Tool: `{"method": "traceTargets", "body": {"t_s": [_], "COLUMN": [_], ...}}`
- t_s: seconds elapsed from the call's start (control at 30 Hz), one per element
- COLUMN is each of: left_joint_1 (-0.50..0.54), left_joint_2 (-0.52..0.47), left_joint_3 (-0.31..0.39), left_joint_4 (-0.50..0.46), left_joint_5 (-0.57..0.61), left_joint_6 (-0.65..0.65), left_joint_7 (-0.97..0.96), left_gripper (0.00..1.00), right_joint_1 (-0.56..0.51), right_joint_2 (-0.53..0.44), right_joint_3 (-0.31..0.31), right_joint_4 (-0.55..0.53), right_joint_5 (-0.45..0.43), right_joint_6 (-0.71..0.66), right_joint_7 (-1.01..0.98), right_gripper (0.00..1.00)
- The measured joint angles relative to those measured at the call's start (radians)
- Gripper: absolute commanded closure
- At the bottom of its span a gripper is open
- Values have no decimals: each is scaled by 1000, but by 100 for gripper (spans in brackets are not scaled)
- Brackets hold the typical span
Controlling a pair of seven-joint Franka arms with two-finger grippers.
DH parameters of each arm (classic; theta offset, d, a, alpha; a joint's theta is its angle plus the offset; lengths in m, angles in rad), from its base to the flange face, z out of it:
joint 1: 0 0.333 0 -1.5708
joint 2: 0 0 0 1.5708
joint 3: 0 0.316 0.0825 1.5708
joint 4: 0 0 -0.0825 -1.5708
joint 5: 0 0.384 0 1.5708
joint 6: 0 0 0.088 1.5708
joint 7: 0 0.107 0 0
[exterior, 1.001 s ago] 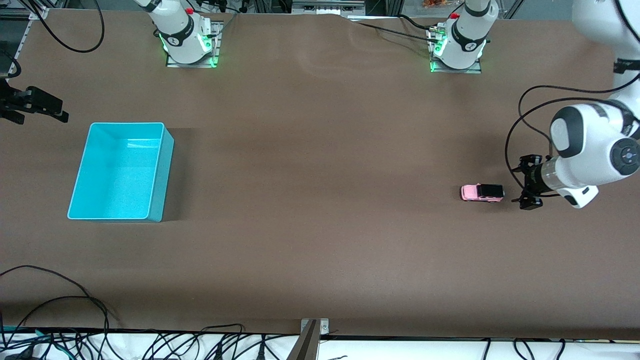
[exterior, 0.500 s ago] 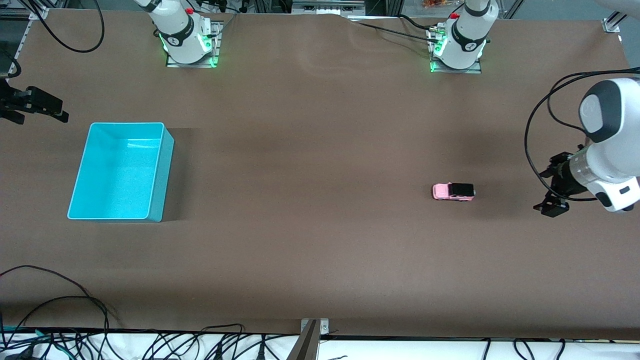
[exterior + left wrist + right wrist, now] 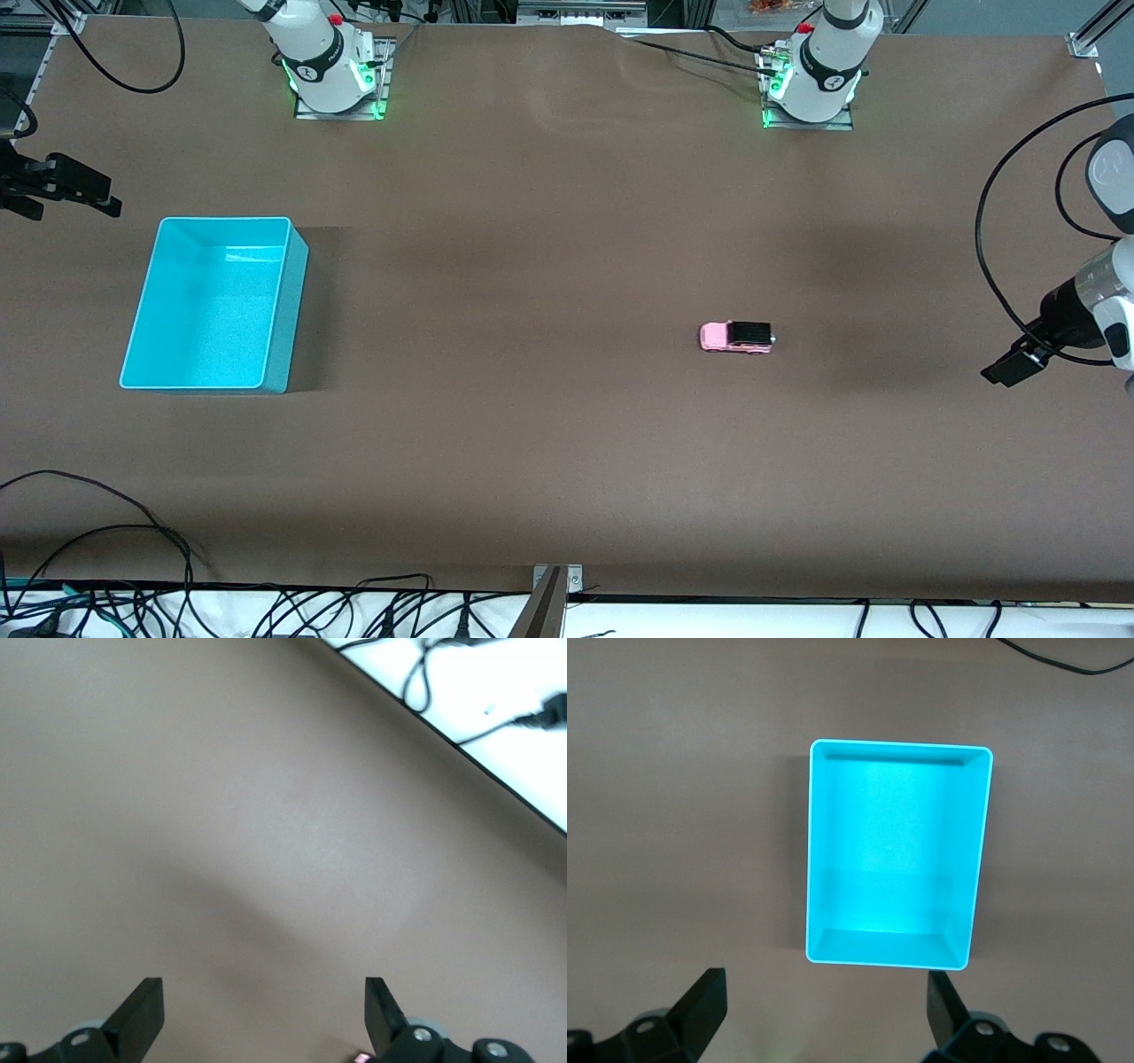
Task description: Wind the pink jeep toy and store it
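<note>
The right tool (image 3: pixel 66 182) waits at the right arm's end of the desk (image 3: pixel 549 443), just past the turquoise bin (image 3: pixel 297 301), its fingers spread and holding nothing; its wrist view looks straight down into the empty bin. Taking the bin as the landmark, the pink jeep toy (image 3: pixel 736 338) stands on its wheels on bare desk, well apart from the bin toward the left arm's end and level with the bin's nearer half, pink nose pointing at the bin. The left tool (image 3: pixel 1014 366) hangs well apart from the bin, past the jeep at the left arm's end, fingers (image 3: pixel 142 1014) spread wide and empty (its camera shows desk, the desk's edge with cables beyond it, and a bit of the jeep at a fingertip).

The jeep appears released and not yet stored. To store it well, a tool should wait until the jeep stands at rest, come down squarely over it, pinch its sides across the black roof, then lift it clear of the bin's wall before letting go.
</note>
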Motion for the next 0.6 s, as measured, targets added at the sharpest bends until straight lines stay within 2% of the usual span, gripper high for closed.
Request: {"method": "traceTargets", "body": {"t_s": [0.23, 0.6], "left_joint_1": [0, -4], "left_joint_2": [0, -2], "left_joint_3": [1, -10], "left_joint_4": [54, 98], "left_joint_5": [0, -24], "left_joint_6": [-41, -107], "left_joint_7": [234, 412], "left_gripper": [0, 0], "right_joint_1": [0, 0], "right_joint_2": [0, 0], "right_joint_3": [0, 0], "right_joint_4": [0, 0], "right_joint_5": [0, 0], "right_joint_6": [0, 0], "right_joint_7": [0, 0], "right_gripper": [0, 0]}}
